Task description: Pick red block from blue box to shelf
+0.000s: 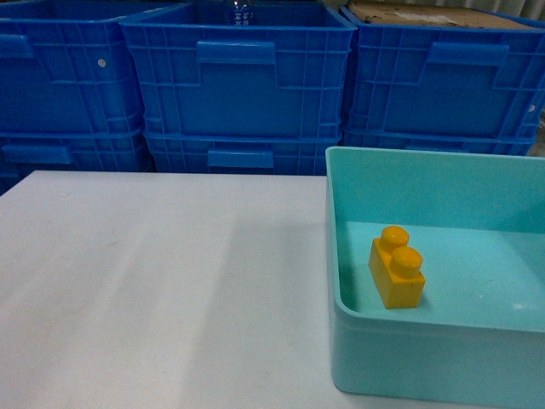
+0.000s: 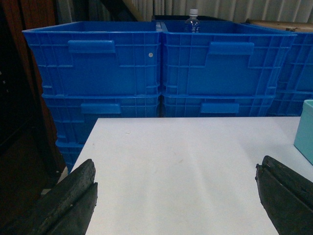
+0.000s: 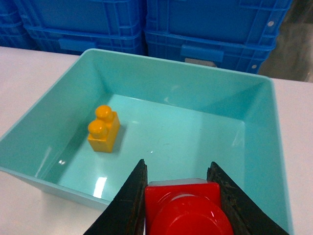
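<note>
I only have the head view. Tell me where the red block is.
Observer: The red block is clamped between the right gripper jaws, above the blue box.
Operator: Report the left side.
Observer: The left gripper is open over the white table, holding nothing.
Operator: Say what's left in the box.
Observer: Only the yellow brick, standing upright on the floor of the box.
</note>
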Controlling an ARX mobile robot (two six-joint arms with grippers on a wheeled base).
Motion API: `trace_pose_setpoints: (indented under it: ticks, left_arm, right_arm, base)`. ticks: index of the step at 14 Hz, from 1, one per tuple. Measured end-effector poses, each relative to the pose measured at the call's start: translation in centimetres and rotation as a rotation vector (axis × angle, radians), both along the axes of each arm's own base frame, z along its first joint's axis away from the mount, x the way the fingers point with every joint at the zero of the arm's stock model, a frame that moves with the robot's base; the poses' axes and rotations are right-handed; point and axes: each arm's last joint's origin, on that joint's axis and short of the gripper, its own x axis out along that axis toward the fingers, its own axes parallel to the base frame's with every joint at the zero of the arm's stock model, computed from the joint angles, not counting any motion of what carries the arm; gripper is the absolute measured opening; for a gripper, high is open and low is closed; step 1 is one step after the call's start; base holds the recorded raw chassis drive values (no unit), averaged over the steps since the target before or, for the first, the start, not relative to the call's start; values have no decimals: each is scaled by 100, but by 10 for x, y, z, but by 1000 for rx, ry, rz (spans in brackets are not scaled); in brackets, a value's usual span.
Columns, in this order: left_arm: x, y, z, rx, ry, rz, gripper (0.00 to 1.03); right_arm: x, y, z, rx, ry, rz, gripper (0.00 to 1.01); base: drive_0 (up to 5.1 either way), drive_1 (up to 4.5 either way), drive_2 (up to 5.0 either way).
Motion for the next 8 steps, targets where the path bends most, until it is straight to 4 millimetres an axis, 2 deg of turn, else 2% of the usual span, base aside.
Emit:
trace_pose_setpoints:
  ticks: [3, 8]
  left_arm:
    - [0, 0, 0, 0, 0, 0, 98]
    - [0, 0, 0, 0, 0, 0, 98]
  right_arm:
    - [-5, 8, 1, -20, -28, 12, 28]
    - [-10, 8, 3, -52, -55, 8, 28]
  base:
    - [0, 0, 0]
    - [0, 0, 0]
